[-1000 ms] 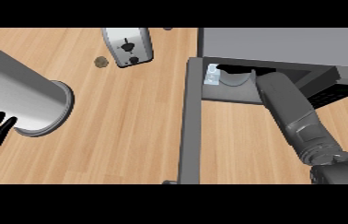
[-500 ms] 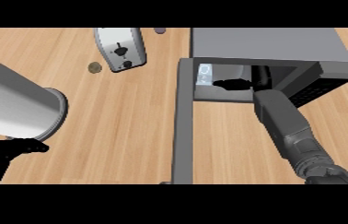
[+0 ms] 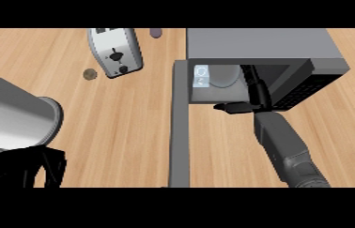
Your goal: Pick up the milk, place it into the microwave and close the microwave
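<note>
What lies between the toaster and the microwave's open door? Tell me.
In the head view, only bare wooden counter lies between the toaster and the microwave's open door.

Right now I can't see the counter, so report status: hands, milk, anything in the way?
Right hand at microwave mouth, grip unclear. Left hand low at left edge, fingers curled, empty. Milk inside microwave. Door wide open, right hand still in its way.

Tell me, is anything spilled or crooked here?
Nothing spilled. The pale blue milk carton stands upright inside the grey microwave, whose door hangs open. Only the silver toaster sits slanted on the wooden counter.
</note>
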`<act>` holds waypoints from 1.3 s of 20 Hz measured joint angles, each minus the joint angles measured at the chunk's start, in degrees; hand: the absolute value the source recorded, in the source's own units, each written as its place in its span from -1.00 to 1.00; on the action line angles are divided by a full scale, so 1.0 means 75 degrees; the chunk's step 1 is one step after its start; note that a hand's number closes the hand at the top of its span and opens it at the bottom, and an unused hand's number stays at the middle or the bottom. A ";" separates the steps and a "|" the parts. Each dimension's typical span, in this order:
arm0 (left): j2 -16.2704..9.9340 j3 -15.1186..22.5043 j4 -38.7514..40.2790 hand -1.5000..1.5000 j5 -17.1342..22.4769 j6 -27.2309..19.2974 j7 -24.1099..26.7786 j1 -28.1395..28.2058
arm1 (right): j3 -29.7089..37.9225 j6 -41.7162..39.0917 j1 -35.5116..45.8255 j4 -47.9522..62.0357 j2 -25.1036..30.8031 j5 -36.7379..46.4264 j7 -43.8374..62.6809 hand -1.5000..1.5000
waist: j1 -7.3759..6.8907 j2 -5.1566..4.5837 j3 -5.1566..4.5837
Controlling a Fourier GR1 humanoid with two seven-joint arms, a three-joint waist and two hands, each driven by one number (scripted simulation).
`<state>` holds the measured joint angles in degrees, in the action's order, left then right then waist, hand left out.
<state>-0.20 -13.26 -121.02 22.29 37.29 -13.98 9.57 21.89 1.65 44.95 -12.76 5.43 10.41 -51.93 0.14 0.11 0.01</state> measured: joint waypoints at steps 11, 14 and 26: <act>0.0023 0.1576 0.0507 1.00 -0.1311 -0.0511 0.0424 -0.0371 | -0.0661 -0.0629 -0.2503 -0.2237 -0.0230 -0.0167 0.0054 -1.00 | 0.0221 0.0067 -0.0017; 0.0024 0.2160 0.0649 1.00 -0.1825 -0.0881 0.0565 -0.0591 | -0.0793 -0.0912 -0.3316 -0.3118 -0.0146 -0.0289 0.0220 -1.00 | 0.0230 0.0066 -0.0016; 0.0032 0.4384 0.2766 1.00 -0.3456 -0.2141 0.1883 -0.2436 | -0.1343 -0.1828 -0.6214 -0.6939 0.0031 -0.0702 0.1015 -1.00 | 0.0333 0.0084 -0.0005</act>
<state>0.04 19.62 -100.28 -3.62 21.24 0.14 -8.69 11.82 -12.06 -1.65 -64.80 5.66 5.15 -44.31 2.64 0.75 -0.03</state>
